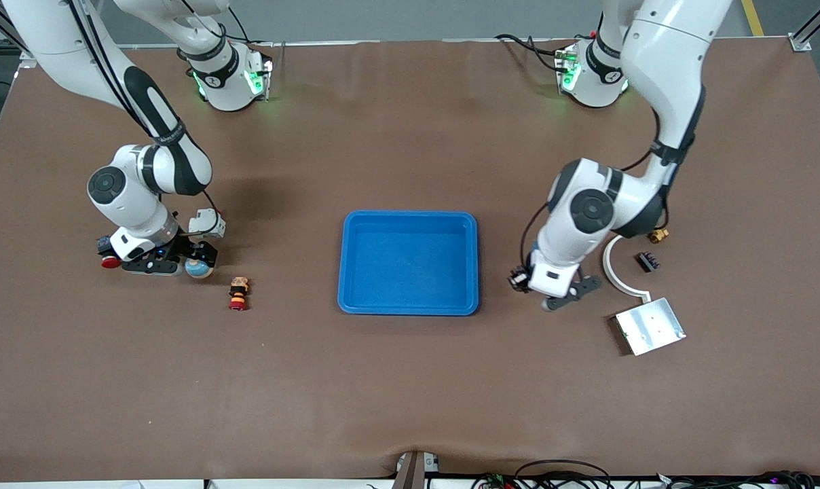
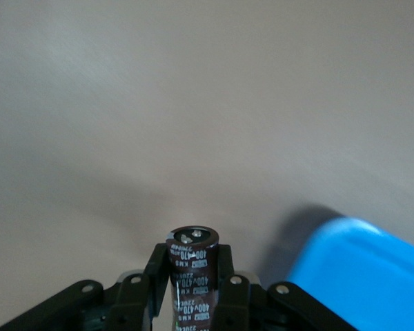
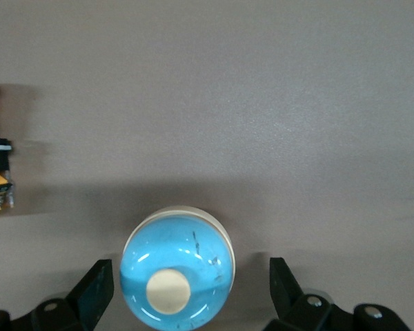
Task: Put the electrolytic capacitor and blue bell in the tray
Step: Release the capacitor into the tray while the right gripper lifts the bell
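Left hand [image 2: 193, 286] pinching dark cylindrical electrolytic capacitor [image 2: 192, 276] low beside shallow bright-blue plastic tray [image 1: 408, 262]; shallow grip, could slip in transit. Right hand [image 3: 191, 289] spread around round blue bell [image 3: 177, 269] on brown bench [image 1: 410, 380]; rounded dome may squirt out.

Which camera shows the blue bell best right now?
The right wrist view: the blue bell shows close up in it, sitting between the open right gripper fingers. The front view shows it small, beside that gripper. The left wrist view does not show it.
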Action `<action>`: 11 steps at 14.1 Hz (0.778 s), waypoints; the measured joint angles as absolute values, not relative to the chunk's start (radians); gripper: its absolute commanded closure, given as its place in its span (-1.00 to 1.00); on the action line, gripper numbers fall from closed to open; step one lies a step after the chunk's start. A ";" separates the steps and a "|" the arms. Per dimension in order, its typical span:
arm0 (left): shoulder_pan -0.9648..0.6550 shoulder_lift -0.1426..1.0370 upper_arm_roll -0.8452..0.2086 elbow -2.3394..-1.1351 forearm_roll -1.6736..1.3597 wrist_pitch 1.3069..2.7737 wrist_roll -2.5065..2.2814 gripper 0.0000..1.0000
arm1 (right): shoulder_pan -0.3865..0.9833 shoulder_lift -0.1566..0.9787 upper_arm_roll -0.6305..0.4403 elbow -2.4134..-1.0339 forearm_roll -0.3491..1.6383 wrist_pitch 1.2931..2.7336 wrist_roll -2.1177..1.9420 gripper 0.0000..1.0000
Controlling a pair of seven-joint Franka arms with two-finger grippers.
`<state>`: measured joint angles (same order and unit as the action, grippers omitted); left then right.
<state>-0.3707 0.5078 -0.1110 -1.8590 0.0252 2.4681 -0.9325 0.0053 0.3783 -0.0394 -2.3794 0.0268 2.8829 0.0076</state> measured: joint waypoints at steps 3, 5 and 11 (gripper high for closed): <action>-0.480 0.518 -0.112 -1.827 0.025 2.468 -1.086 1.00 | 0.007 0.389 -0.036 -2.367 0.027 2.883 0.008 -0.30; -0.540 0.545 -0.112 -1.795 0.025 2.468 -1.204 1.00 | 0.010 0.404 -0.035 -2.358 0.027 2.883 0.008 1.00; -0.607 0.641 -0.111 -1.776 0.025 2.468 -1.399 0.77 | 0.040 0.404 -0.023 -2.350 0.028 2.864 0.099 1.00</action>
<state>-0.6072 0.6406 -0.1113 -1.7756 0.0252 2.4676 -1.3986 0.0399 0.4038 -0.0233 -2.3504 0.0279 2.8644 0.0994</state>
